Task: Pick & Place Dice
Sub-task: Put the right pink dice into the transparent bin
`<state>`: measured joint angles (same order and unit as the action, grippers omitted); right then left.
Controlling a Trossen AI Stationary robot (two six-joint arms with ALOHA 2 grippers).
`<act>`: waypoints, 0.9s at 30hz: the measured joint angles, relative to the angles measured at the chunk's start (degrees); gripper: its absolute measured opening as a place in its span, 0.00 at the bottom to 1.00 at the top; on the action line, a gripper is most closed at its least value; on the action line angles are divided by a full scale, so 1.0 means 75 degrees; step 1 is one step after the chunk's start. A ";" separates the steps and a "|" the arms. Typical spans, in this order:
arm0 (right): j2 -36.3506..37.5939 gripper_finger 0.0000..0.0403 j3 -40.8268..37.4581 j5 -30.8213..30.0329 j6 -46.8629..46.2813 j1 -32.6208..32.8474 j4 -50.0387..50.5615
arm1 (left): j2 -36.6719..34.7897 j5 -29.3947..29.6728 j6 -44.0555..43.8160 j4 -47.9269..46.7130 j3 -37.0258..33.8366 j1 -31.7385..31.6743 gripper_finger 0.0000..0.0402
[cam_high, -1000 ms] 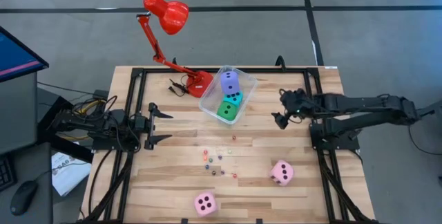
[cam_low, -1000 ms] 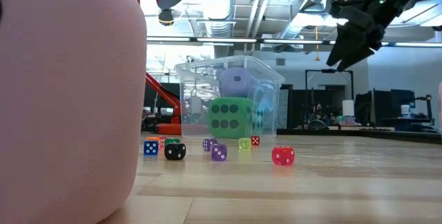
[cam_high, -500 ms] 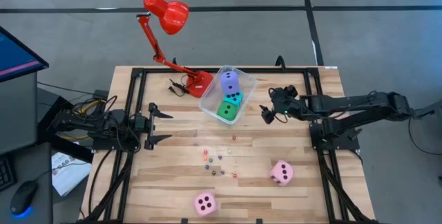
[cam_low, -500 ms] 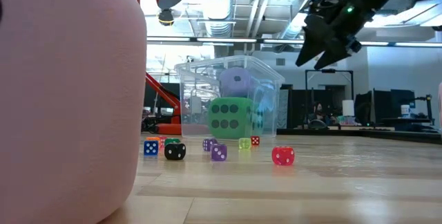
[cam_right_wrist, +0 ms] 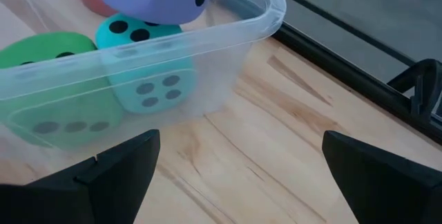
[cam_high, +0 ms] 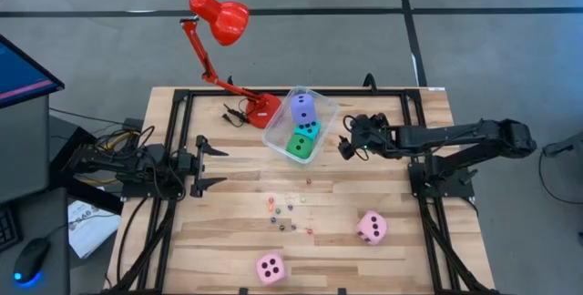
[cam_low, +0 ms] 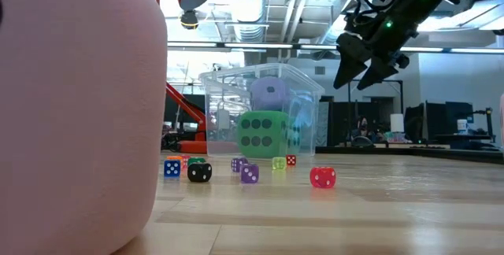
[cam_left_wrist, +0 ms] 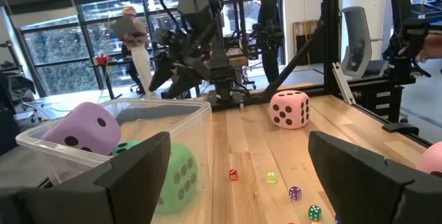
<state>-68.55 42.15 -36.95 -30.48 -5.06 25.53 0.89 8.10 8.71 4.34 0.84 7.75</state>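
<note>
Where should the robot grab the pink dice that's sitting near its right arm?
Probably from straight above, pinching two opposite flat sides. The pink cube rests flat on the table, apart from the tiny dice, so nothing blocks its sides. It looks soft, so a mid-height squeeze should hold. The right end effector is open beside the clear tub, nearest to it.

5 big soft dice — 2 pink, 1 purple, 1 green, 1 cyan. Approx. 10 tiny dice — 1 clear tub, 1 red lamp, 2 arms.
</note>
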 joint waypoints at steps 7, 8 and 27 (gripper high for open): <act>0.0003 0.99 0.0000 0.0000 0.0042 0.0003 -0.0131 | 0.0001 0.0000 -0.0001 0.0000 0.0000 0.0000 0.83; 0.0003 0.99 0.0000 0.0000 0.0058 0.0003 -0.0156 | 0.0001 0.0000 0.0000 0.0000 0.0000 -0.0001 0.83; 0.0013 0.99 0.0000 -0.0061 -0.0101 0.0032 -0.0097 | 0.0000 0.0000 0.0000 0.0000 0.0000 -0.0003 0.83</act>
<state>-68.46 42.15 -37.41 -31.24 -4.82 24.81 0.89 8.10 8.71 4.34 0.84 7.73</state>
